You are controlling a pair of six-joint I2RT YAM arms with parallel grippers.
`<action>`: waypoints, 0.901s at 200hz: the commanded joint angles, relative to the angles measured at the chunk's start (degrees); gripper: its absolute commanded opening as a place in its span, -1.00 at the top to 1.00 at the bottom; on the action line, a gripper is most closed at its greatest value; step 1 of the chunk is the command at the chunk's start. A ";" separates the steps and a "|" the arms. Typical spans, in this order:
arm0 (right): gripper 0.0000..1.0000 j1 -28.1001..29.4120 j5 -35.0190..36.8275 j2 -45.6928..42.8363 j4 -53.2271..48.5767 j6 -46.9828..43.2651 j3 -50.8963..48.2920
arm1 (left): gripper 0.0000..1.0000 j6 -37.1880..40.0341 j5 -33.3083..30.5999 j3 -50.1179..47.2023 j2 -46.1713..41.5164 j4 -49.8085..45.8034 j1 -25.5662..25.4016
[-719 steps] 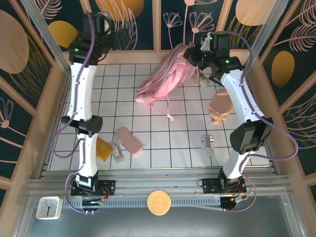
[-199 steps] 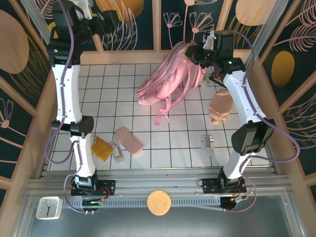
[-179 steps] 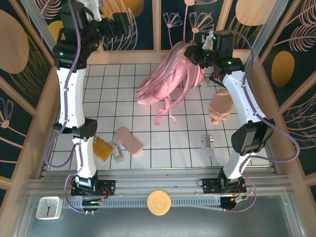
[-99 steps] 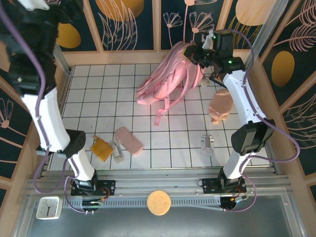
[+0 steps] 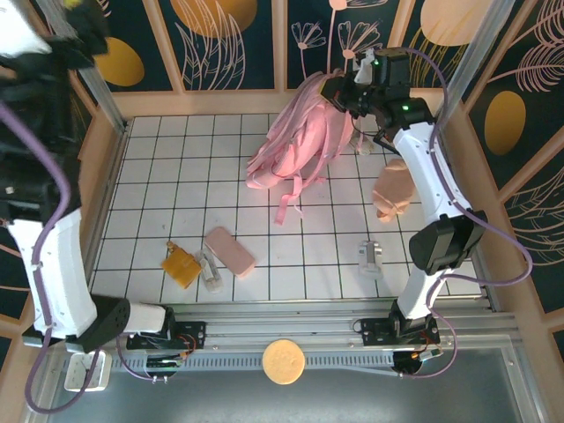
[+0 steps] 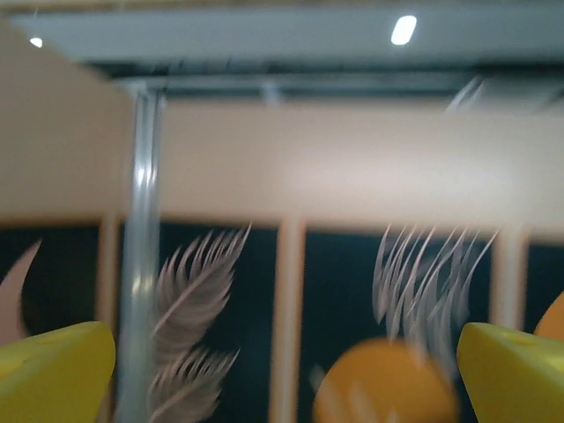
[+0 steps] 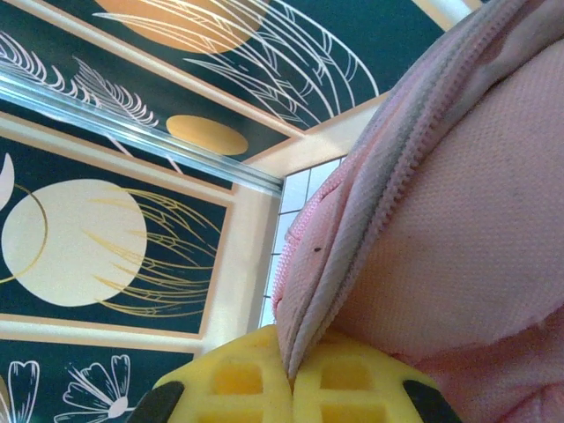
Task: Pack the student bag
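Top external view: the right arm (image 5: 438, 189) climbs from its base at the lower right, folds at an elbow at mid right, and stretches to the top centre of the frame. There the right gripper (image 5: 346, 90) is clamped on the upper end of the student bag (image 5: 295, 145). In the right wrist view its yellow fingers (image 7: 231, 381) are pinched together on a zip-lined fold of the bag's pink fabric (image 7: 458, 220).

The bag slumps from that hold down and to the left across the white tiled floor (image 5: 176, 176). Its straps (image 5: 286, 198) trail toward the middle of the frame.

The left arm (image 5: 55, 256) looms along the left edge, raised close to the camera. In the blurred left wrist view the left gripper (image 6: 282, 379) shows a yellow tip in each lower corner, spread wide with nothing between, facing the leaf-patterned wall panels.

On the tiles, well apart from the bag:
- a beige pouch (image 5: 392, 191) lies beside the right arm
- a flat pink pencil case (image 5: 230, 252) sits at lower left of centre
- an orange item (image 5: 180, 265) lies near the pencil case
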 commanded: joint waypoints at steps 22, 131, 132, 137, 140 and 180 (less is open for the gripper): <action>1.00 4.78 -1.15 5.05 9.18 -0.07 6.49 | -0.98 2.66 -5.95 -33.61 -9.98 -2.55 -0.30; 1.00 9.18 -0.69 4.93 11.55 -1.81 4.86 | -0.98 -91.62 44.38 -104.59 -23.51 59.22 11.74; 1.00 9.23 -0.69 4.83 11.62 -1.83 4.66 | -0.98 -91.85 44.36 -104.69 -23.46 59.56 11.74; 1.00 9.41 -0.69 4.58 11.82 -1.73 4.09 | -0.98 -93.10 44.18 -104.95 -23.38 60.86 11.73; 1.00 9.52 -0.69 4.45 12.01 -1.66 3.70 | -0.98 -94.12 43.89 -105.09 -23.29 61.84 11.72; 1.00 11.20 -0.25 3.36 14.36 -0.25 -0.24 | -0.98 -105.87 41.64 -109.61 -17.89 74.97 8.92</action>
